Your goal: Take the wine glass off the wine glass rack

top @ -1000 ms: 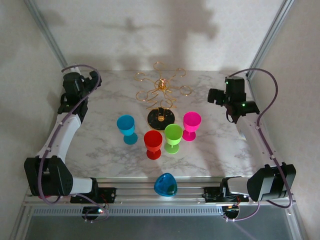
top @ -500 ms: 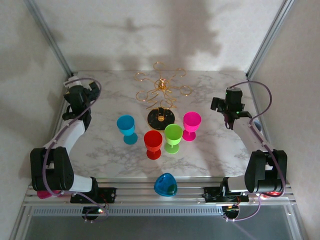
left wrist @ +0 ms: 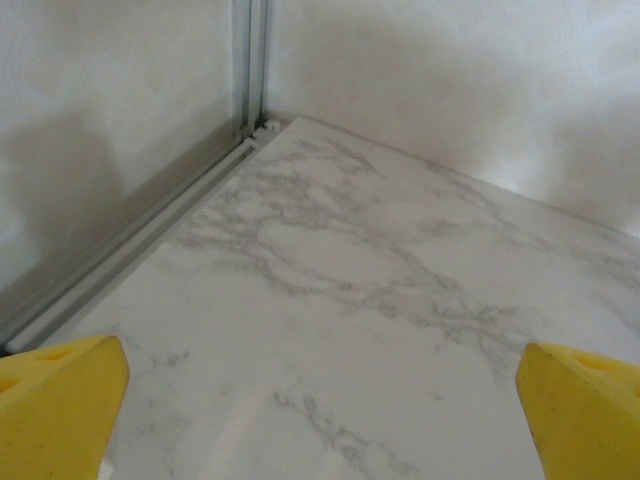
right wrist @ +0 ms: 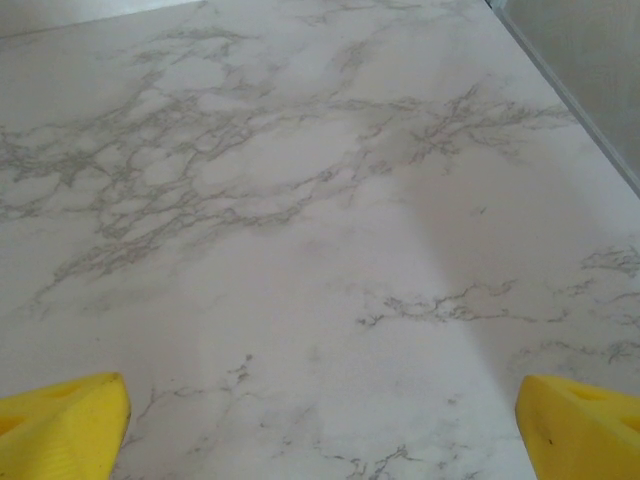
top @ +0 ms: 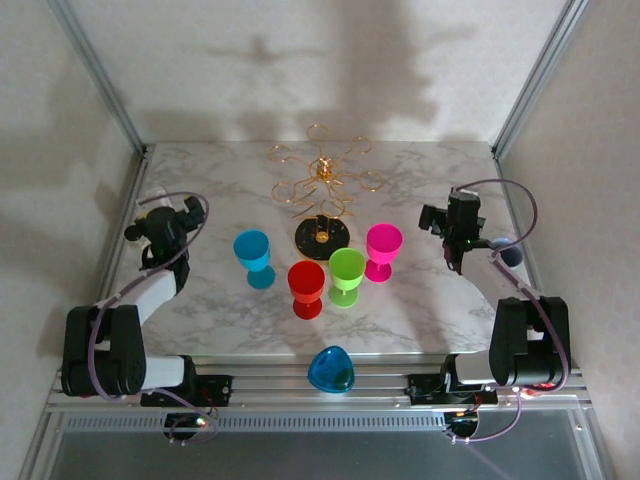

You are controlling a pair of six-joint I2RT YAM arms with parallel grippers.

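Marble counter (top: 430,300), pale walls (top: 250,60) around. Left pincer (left wrist: 320,420) and right pincer (right wrist: 320,425) both spread wide, empty.

Showing white marble with grey veining across the tabletop (top: 430,310). Carrying the wine glass rack (top: 322,190) near the middle, upright on its round black base. Bearing four upright plastic glasses around the near side of that base: holding the cyan wine glass (top: 253,256) at about nine o'clock, a little apart; the red wine glass (top: 306,287) between six and seven o'clock; the green wine glass (top: 347,275) at five o'clock, just beside the red one; the magenta wine glass (top: 383,250) between three and four o'clock, just beside the green. Ending at six o'clock against metal rails (top: 250,378), these holding a blue wine glass (top: 331,370) lying tipped over.
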